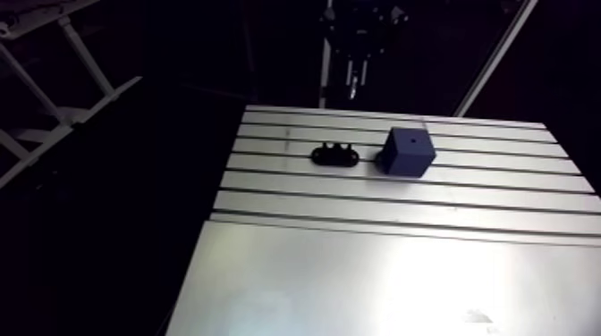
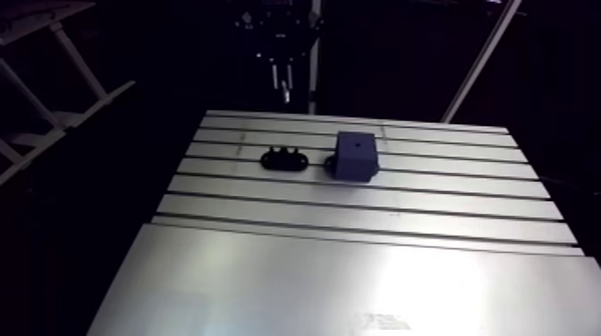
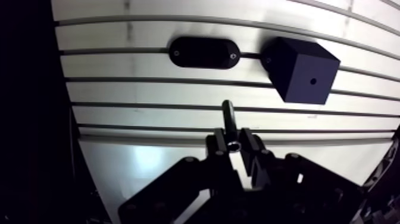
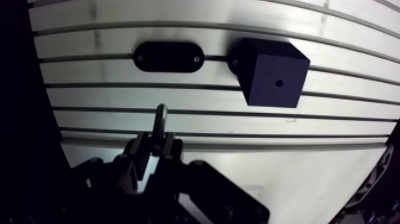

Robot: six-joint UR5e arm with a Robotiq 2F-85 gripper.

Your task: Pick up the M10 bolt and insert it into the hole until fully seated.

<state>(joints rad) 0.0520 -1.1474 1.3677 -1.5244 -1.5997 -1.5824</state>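
In the wrist view my gripper (image 3: pixel 234 145) is shut on a dark M10 bolt (image 3: pixel 229 119), whose shank sticks out ahead of the fingertips. It hangs well above the table. Ahead and off to one side stands a dark blue block (image 3: pixel 303 68) with a small round hole (image 3: pixel 312 80) in its top face. Beside the block lies a black oval bolt holder (image 3: pixel 203 52). The arm view shows the block (image 1: pixel 410 150) and holder (image 1: pixel 335 155) on the slotted rows, with the gripper (image 1: pixel 356 85) dim and high at the table's far side.
The slotted aluminium table (image 1: pixel 402 205) has a smooth plate (image 1: pixel 376 286) across its near half. Dark drop-offs run along the table's left edge and far edge.
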